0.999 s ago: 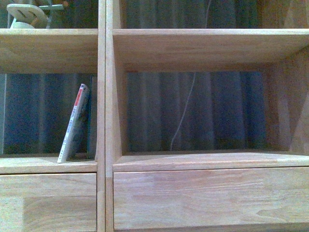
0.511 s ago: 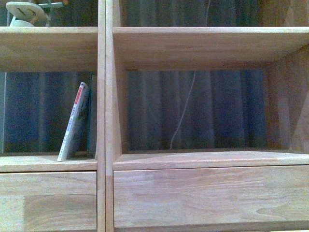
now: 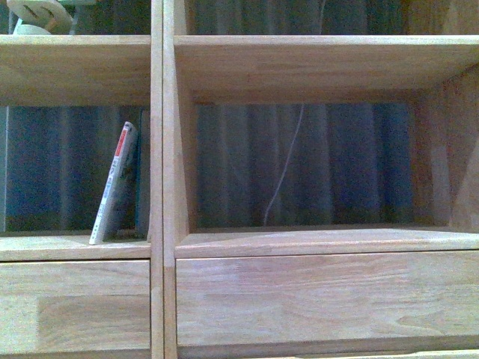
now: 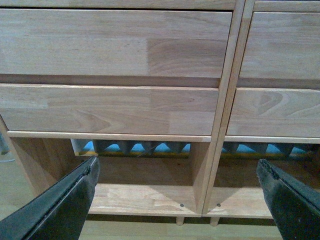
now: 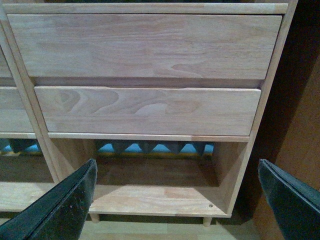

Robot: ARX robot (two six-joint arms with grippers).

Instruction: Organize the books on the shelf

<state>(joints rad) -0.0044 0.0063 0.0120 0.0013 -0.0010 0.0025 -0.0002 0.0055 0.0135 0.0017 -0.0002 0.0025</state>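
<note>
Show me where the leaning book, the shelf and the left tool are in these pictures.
book (image 3: 114, 187), front view, on its white spine.
shelf (image 3: 314, 63), front view, on a horizontal board.
left tool (image 4: 175, 200), left wrist view, midway between its open fingers.

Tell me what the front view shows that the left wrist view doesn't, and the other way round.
Only the front view shows the book, leaning tilted in the left compartment beside the divider, the bare right compartment with a pale cord hanging behind it, and a pale object on the upper left board.

Only the left wrist view shows the left gripper, its dark fingers spread wide with nothing between them, two stacked drawer fronts per column, the low bottom compartments and the peg legs.

Both show the light-wood shelf with its central divider and drawers.
</note>
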